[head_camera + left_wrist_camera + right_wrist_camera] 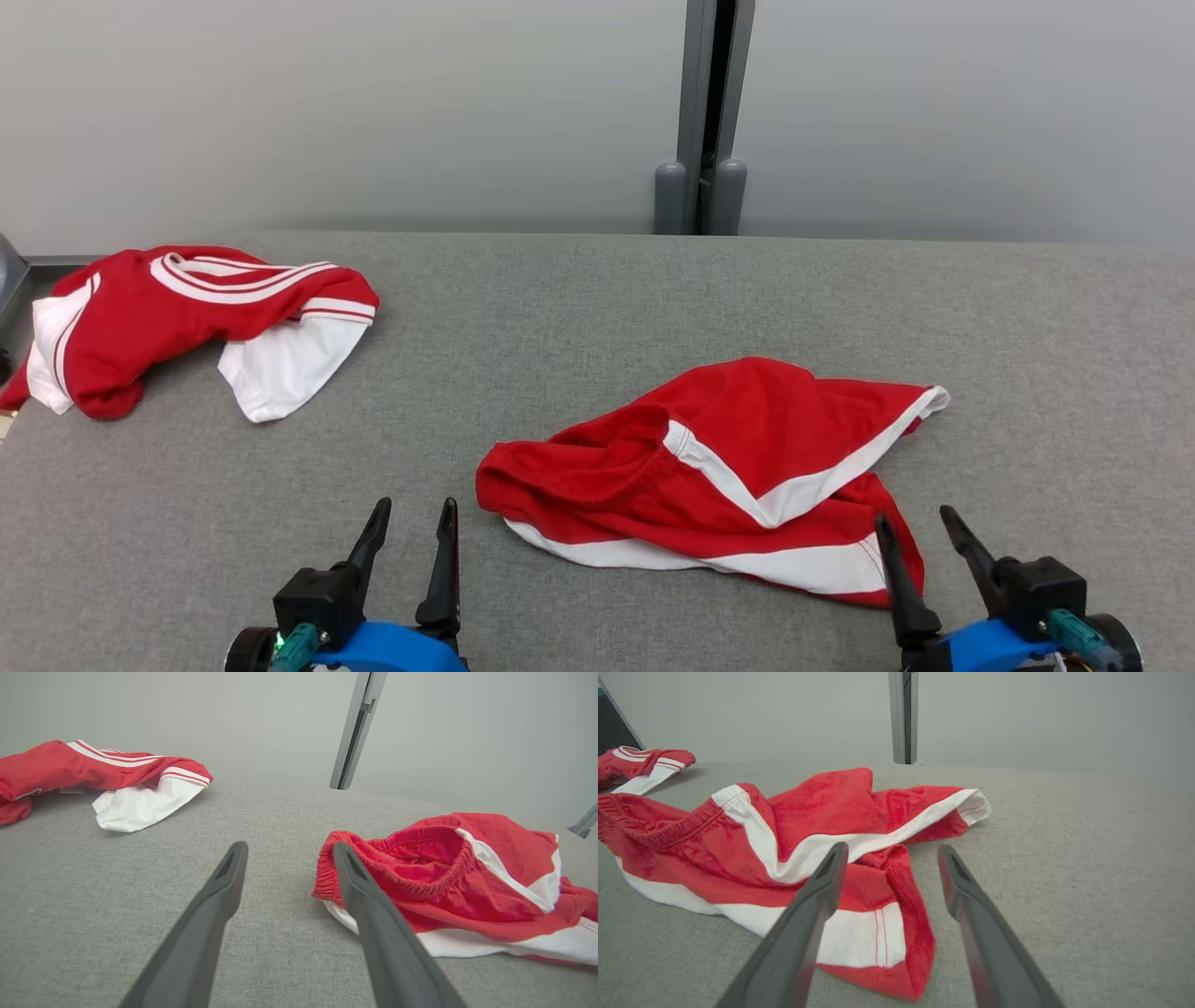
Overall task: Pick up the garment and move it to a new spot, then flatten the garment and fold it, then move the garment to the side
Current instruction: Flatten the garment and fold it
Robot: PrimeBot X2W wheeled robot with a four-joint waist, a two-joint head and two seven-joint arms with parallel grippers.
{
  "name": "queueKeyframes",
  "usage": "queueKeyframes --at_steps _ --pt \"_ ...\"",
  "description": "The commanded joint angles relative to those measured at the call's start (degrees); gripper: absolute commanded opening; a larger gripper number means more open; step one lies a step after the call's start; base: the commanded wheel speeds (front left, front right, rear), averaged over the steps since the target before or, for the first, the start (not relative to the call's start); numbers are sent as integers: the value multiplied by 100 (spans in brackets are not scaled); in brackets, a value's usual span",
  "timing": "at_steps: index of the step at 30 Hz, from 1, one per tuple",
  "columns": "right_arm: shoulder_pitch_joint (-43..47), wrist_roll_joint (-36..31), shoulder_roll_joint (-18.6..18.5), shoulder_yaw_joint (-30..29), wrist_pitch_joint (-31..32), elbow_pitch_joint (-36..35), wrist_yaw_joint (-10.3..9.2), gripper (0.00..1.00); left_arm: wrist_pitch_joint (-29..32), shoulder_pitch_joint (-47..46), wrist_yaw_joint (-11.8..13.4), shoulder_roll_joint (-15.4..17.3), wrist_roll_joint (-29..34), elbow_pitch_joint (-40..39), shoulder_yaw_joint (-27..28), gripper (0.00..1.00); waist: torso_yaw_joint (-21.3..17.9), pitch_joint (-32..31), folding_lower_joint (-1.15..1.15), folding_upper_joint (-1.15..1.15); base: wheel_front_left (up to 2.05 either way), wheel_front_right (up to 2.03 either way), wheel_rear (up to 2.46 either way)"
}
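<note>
The fingers point(441, 569) of the left gripper point(416, 509), at the lower left of the head view, stand spread wide and hold nothing, poised above the bare grey table point(560, 308). At the upper left lies a crumpled red-and-white jersey point(187, 308), well apart from both grippers. The red shorts point(747, 457) with white side stripes, most likely the garment meant, lie bunched right of centre, their elastic waistband gaping towards the left gripper. At the lower right, the right gripper point(912, 516) is likewise wide open and empty, its inner finger crossing the hem of the nearer leg; whether it touches the cloth cannot be told. The first step, picking up, seems not yet begun. The next move probably calls for the left gripper to shift right to the waistband, the right to pinch the hem, and both to close before lifting.
</note>
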Motion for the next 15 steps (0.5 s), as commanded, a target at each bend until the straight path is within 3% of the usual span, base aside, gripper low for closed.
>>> queueKeyframes --at_steps 1,10,15 --pt "46 -85 -26 15 84 38 -1 100 -29 -84 -21 0 40 8 14 100 18 30 0 0 0 0 0" --pt "-7 -224 -26 120 931 374 -1 100 -29 -176 -94 -78 196 28 146 100 113 280 0 0 0 0 0" --pt "-89 -69 -26 240 1074 379 -1 100 -29 -211 -115 -122 255 52 219 100 133 360 0 0 0 0 0"
